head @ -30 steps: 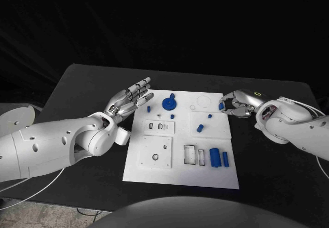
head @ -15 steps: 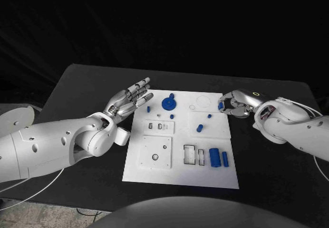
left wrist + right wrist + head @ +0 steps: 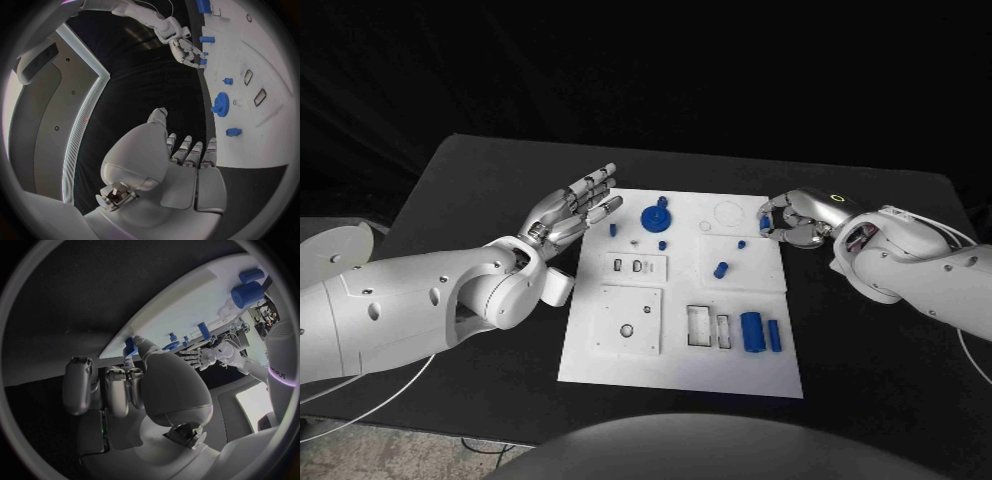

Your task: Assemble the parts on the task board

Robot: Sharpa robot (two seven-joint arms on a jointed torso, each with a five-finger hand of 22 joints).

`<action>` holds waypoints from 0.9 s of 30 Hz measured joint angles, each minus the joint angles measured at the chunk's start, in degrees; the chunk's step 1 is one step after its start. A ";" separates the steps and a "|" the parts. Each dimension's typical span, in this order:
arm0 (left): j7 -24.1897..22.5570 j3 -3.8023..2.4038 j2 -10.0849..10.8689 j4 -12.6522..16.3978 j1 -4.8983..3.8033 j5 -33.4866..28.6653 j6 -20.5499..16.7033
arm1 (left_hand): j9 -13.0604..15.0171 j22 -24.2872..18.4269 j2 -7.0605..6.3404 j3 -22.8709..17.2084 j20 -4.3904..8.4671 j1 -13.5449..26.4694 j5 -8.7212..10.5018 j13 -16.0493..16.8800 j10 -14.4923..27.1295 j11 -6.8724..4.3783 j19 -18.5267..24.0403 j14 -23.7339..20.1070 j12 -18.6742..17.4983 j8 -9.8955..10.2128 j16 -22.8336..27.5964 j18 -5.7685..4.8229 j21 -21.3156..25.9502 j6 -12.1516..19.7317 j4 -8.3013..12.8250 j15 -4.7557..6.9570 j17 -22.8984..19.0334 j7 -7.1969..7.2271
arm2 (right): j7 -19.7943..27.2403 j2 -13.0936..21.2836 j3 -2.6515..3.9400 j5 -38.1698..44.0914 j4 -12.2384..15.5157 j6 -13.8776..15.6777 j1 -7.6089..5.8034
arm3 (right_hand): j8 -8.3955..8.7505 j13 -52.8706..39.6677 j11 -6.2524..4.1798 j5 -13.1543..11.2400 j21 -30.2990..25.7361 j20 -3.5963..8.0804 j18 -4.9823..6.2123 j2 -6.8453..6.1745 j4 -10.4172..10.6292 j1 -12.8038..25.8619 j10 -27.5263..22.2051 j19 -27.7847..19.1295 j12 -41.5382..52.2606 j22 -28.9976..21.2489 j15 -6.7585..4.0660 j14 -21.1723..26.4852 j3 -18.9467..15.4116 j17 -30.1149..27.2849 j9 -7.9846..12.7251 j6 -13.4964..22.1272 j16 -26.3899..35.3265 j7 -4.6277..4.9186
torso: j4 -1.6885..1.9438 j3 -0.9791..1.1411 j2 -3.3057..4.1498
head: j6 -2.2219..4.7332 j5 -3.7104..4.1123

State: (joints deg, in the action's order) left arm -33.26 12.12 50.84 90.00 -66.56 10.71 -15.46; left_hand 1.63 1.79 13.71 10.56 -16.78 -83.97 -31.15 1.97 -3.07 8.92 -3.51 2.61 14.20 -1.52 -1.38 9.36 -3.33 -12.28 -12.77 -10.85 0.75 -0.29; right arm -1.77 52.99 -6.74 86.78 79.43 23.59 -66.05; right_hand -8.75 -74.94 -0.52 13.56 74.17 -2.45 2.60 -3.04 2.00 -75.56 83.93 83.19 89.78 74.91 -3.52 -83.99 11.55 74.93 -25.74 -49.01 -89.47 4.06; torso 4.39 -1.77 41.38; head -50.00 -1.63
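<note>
Left hand [image 3: 574, 212] hovers spread beside the task board's [image 3: 682, 375] far left corner, blocking that approach. Right hand [image 3: 795, 217] crowds far right edge. Near half of the board and black table [image 3: 473, 180] around lie unobstructed.

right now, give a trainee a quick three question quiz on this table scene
1. True or false: the left hand holds a blue part.
2. Which hand touches a small blue part at the edge of the white board? A) left B) right C) neither
3. Fill in: the blue gear sits on the far half of the ____.

Key: 1 false, it is open beside the board. 2 B, the right hand. 3 board.
</note>
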 measured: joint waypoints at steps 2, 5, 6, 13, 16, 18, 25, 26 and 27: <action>0.00 0.00 0.02 0.01 0.00 0.00 0.01 | 0.00 0.00 0.00 0.00 0.00 0.00 0.00 0.00 0.00 0.00 0.00 0.00 0.00 0.00 0.00 0.00 0.00 0.00 0.00 0.00 0.00 0.00 | 0.06 -0.02 0.00 -0.06 0.00 0.04 0.03 | -1.72 -0.01 -0.06 1.33 0.00 0.00 0.00 0.39 -0.25 -0.39 -0.02 0.00 0.00 0.00 -0.40 -0.03 -0.25 0.00 -2.13 -0.66 0.00 -0.09 | 0.01 0.00 0.01 | 0.00 0.01; 0.01 0.00 0.04 0.03 0.00 -0.01 0.03 | 0.00 0.00 0.00 0.00 0.00 0.00 0.00 0.00 0.00 0.00 0.00 0.00 0.00 0.00 0.00 0.00 0.00 0.00 0.00 0.00 0.00 0.00 | 0.12 -0.02 0.04 -0.21 -0.01 0.34 0.00 | -4.76 0.00 -0.26 3.20 0.00 0.00 0.00 1.02 -0.32 -1.02 0.18 0.00 0.00 0.00 -0.40 -0.03 -0.32 0.00 -5.40 -1.22 0.00 -0.13 | 0.00 0.01 0.01 | 0.00 -0.05; 0.01 0.00 0.04 0.03 0.00 -0.01 0.03 | 0.00 0.00 0.00 0.00 0.00 0.00 0.00 0.00 0.00 0.00 0.00 0.00 0.00 0.00 0.00 0.00 0.00 0.00 0.00 0.00 0.00 0.00 | 0.20 -0.02 0.09 -0.31 -0.01 0.55 -0.02 | -5.72 0.00 -0.26 3.87 0.00 0.00 0.00 1.24 -0.33 -1.24 0.18 0.00 0.00 0.00 -0.40 -0.03 -0.33 -0.01 -6.50 -1.29 0.00 -0.12 | 0.00 0.01 0.00 | 0.00 -0.07; 0.01 0.01 0.05 -0.03 0.03 -0.01 0.08 | 0.00 0.00 0.00 0.00 0.00 0.00 0.00 -0.01 0.00 0.00 0.00 0.00 0.00 0.00 0.00 0.00 0.00 0.00 0.00 0.00 0.00 0.00 | 0.82 0.09 -0.03 -1.10 0.50 2.34 0.09 | -9.71 0.01 -0.26 7.46 0.00 0.21 0.00 1.37 -0.52 -1.85 0.18 0.22 0.00 -0.01 -0.40 -0.02 -0.43 -0.01 -10.72 -0.61 0.00 -0.07 | -0.02 0.03 -0.05 | 0.00 -0.17; 0.01 0.01 0.03 -0.11 0.06 -0.01 0.10 | 0.00 0.00 0.00 0.00 0.00 0.00 0.00 -0.01 0.00 0.00 0.00 0.00 0.00 0.00 0.00 0.00 0.00 0.00 0.00 0.00 0.00 0.00 | 1.03 0.38 -0.05 -1.49 1.69 3.30 0.07 | -10.20 0.01 -0.26 7.99 0.00 0.21 0.00 1.40 -0.65 -1.83 0.18 0.22 0.00 -0.01 -0.40 -0.02 -0.31 -0.01 -10.82 -0.49 0.00 0.02 | 0.01 0.04 -0.09 | 0.00 -0.21; 0.01 0.02 0.02 -0.14 0.09 -0.01 0.10 | 0.00 0.00 0.00 0.00 0.00 0.00 0.00 -0.01 0.00 0.00 0.00 0.00 0.00 0.00 0.00 0.01 0.00 0.00 0.00 0.00 0.00 0.00 | 1.05 0.64 -0.05 -1.69 2.95 3.82 -0.16 | -10.32 0.01 -0.26 8.39 0.00 0.21 0.00 1.41 -0.55 -1.82 0.18 0.22 0.00 -0.01 -0.40 -0.02 -0.20 -0.02 -10.83 -0.15 0.00 0.13 | 0.02 0.05 -0.09 | 0.00 -0.22; -0.01 0.03 0.09 -0.14 0.18 -0.02 0.10 | 0.00 0.00 0.00 0.00 0.00 0.00 0.00 -0.01 0.00 0.00 0.00 0.00 0.00 0.00 0.00 0.00 0.00 0.00 0.00 0.00 -0.01 0.00 | 0.84 0.55 0.07 -2.17 8.96 5.09 -0.88 | -10.34 0.01 -0.26 9.08 0.70 0.42 0.00 1.85 -0.33 -1.35 0.18 0.43 0.00 0.04 -0.40 -0.02 0.04 -0.02 -12.49 0.44 -0.34 0.38 | -0.02 0.07 -0.03 | 0.00 -0.48; -0.01 0.03 0.11 -0.13 0.18 -0.02 0.10 | 0.00 0.00 0.00 0.00 0.00 0.00 0.00 -0.01 0.00 0.00 0.00 0.00 0.00 0.00 0.00 0.00 0.00 0.00 0.00 0.00 0.00 0.00 | 0.74 0.43 0.07 -2.18 9.71 5.09 -0.89 | -10.37 0.01 -0.26 9.25 0.70 0.42 0.00 1.85 -0.33 -1.35 0.17 0.43 0.00 0.04 -0.40 -0.02 0.04 -0.02 -12.50 0.48 -0.34 0.41 | -0.02 0.07 0.00 | 0.00 -0.51; -0.02 0.03 0.15 -0.10 0.18 -0.02 0.10 | 0.00 0.00 0.00 0.00 0.00 0.00 0.00 -0.01 0.00 0.00 0.00 0.00 0.00 0.00 0.00 0.00 0.00 0.00 0.00 0.00 -0.01 0.00 | 0.59 0.21 0.07 -2.19 10.71 5.06 -0.89 | -10.48 0.01 -0.26 9.39 0.70 0.42 -0.01 1.85 -0.33 -1.35 0.17 0.43 0.00 0.04 -0.40 -0.02 0.04 -0.02 -12.53 0.50 -0.34 0.42 | -0.02 0.07 0.02 | 0.00 -0.51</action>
State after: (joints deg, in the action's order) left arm -33.28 12.15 51.00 89.90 -66.38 10.69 -15.35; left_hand 1.62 1.79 13.71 10.56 -16.78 -83.97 -31.15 1.96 -3.06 8.92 -3.51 2.61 14.20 -1.52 -1.38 9.36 -3.33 -12.28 -12.77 -10.85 0.75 -0.29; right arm -1.18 53.20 -6.67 84.59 90.14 28.65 -66.93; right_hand -19.23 -74.92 -0.77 22.95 74.87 -2.03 2.59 -1.19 1.66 -76.91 84.10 83.62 89.78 74.95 -3.92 -84.02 11.59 74.91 -38.27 -48.51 -89.81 4.48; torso 4.38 -1.70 41.40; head -50.00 -2.14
